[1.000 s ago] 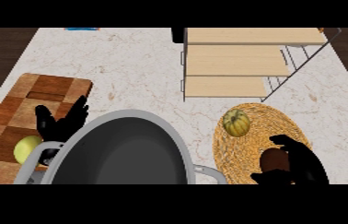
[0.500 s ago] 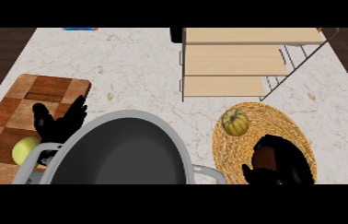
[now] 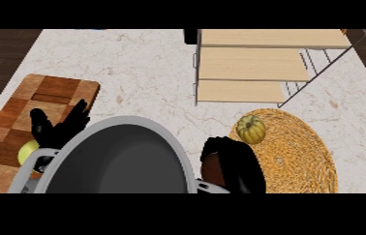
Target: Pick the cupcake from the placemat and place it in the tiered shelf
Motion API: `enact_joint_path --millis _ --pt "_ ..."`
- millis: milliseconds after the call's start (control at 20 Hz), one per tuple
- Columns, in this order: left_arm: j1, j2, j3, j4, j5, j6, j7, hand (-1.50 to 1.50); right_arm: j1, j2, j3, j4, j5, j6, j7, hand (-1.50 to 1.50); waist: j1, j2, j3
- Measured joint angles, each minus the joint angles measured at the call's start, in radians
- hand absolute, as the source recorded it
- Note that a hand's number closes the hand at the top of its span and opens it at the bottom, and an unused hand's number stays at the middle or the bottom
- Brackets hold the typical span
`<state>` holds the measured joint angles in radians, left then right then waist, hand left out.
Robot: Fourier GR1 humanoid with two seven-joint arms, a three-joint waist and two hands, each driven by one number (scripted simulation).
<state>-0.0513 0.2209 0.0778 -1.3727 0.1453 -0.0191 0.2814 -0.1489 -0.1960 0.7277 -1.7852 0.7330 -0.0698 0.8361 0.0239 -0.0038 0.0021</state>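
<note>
My right hand (image 3: 236, 162) is curled round a brown cupcake (image 3: 211, 170), of which only the left side shows. Hand and cupcake hang at the left rim of the round woven placemat (image 3: 300, 156), close to the big pot. The wooden tiered shelf (image 3: 250, 64) with its wire frame stands at the back right, its steps bare. My left hand (image 3: 61, 127) rests open over the cutting board at the left, fingers pointing up.
A large grey pot (image 3: 121, 161) fills the lower middle, between both hands. A small yellow-green squash (image 3: 251, 127) sits on the placemat's far left part. On the checkered cutting board (image 3: 50, 91) lies a yellow-green fruit (image 3: 28, 152), partly hidden by the pot.
My right hand has moved left from the placemat's lower middle to its left rim, still curled round the cupcake. The left hand has stayed put.
</note>
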Motion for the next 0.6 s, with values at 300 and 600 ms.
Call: enact_joint_path --millis 300,600 --pt "0.034 0.045 0.017 0.007 0.025 -0.003 -0.011 0.00 -0.143 0.096 0.037 -0.189 0.129 0.090 0.135 1.50 -0.021 -0.005 0.000" --pt "0.044 0.012 -0.003 -0.015 0.009 0.029 0.001 0.00 -0.297 0.159 0.004 -0.389 0.220 0.209 0.262 1.50 -0.027 -0.008 0.003"
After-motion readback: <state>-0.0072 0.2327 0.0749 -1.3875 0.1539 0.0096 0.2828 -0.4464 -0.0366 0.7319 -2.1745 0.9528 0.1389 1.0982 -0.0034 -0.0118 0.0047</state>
